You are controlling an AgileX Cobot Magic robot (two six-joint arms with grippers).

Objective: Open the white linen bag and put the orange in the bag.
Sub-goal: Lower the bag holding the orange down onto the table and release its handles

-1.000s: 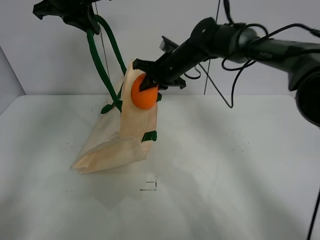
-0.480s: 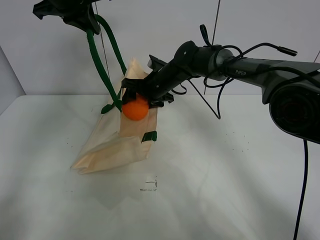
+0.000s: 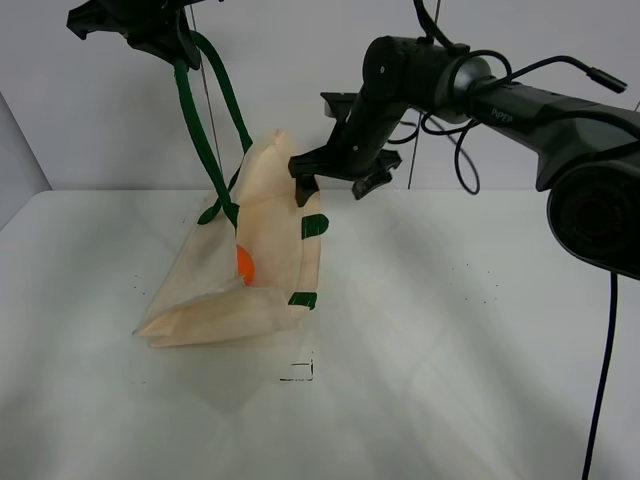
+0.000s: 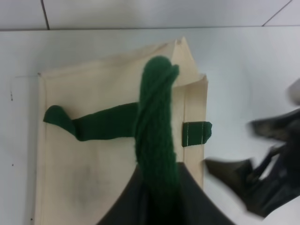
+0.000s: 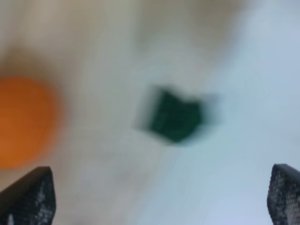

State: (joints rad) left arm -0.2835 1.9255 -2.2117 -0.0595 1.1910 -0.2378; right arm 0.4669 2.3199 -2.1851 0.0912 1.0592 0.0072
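The white linen bag [image 3: 265, 230] hangs open by its dark green strap handle [image 3: 195, 130], its bottom resting on the table. My left gripper [image 3: 170, 45] is shut on that handle at the top left; the left wrist view shows the handle [image 4: 157, 122] and the bag [image 4: 93, 154] below. The orange [image 3: 244, 264] lies inside the bag, partly hidden by the cloth; it shows blurred in the right wrist view [image 5: 23, 122]. My right gripper [image 3: 335, 180] is open and empty just above the bag's mouth. Its fingertips [image 5: 28, 197] stand wide apart.
The white table [image 3: 450, 330] spreads around the bag. A small dark mark [image 3: 298, 372] lies in front of the bag. A green tab [image 5: 176, 115] on the bag shows blurred. Cables [image 3: 450, 150] hang from the right arm.
My right gripper opened and let go of the orange, which dropped into the bag. The gripper also moved lower and drew back to the right. The left gripper has not moved.
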